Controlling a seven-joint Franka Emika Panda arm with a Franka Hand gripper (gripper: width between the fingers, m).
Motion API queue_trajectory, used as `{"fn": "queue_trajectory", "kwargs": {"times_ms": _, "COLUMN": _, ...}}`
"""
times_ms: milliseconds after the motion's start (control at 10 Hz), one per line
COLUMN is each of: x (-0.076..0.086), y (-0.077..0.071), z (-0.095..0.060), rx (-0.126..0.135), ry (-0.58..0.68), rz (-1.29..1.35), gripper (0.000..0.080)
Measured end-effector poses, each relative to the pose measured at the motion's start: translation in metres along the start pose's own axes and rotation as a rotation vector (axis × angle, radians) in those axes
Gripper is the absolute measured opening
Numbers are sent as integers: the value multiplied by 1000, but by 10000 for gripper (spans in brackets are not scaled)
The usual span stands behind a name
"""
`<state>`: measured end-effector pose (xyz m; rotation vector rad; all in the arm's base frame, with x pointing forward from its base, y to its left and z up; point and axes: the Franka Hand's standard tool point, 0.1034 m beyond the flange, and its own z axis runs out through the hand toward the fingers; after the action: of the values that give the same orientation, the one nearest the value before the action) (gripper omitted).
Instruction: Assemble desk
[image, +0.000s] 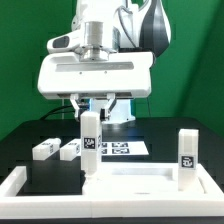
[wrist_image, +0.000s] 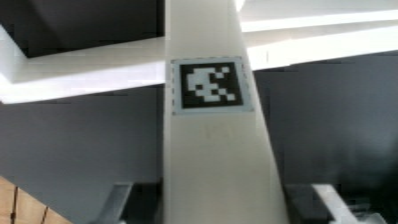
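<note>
Desk slab (image: 140, 182) lies flat below the jaws, its raised rim running along the near side of the black table (image: 50, 172). The gripper (image: 91, 108) points straight down, and its fingers (wrist_image: 338, 203) pinch the upper end of the held leg (image: 90, 145). That leg stands upright with its square marker facing outward. Its lower end meets the slab at the corner on the exterior view's left; whether it is seated there cannot be told. Well apart from the jaws, toward the exterior view's right, a second leg (image: 187, 150) stands upright at the slab's other corner. The slab's surface between the two is bare. On the other side of the jaws, two loose legs (image: 57, 150) lie on the table, the nearer one close beside the held leg. Behind the jaws lies the marker board (image: 122, 148). The white frame (image: 12, 185) borders the table's outer edge.
</note>
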<state>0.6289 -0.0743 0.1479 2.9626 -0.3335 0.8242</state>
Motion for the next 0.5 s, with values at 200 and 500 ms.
{"fn": "queue_trajectory", "kwargs": {"times_ms": 200, "x": -2, "y": -6, "z": 1, "rx": 4, "ry": -3, "rz": -1, "gripper": 291}}
{"fn": "queue_trajectory", "kwargs": {"times_ms": 500, "x": -4, "y": -9, "z": 6, "rx": 5, "ry": -9, "rz": -4, "gripper": 291}}
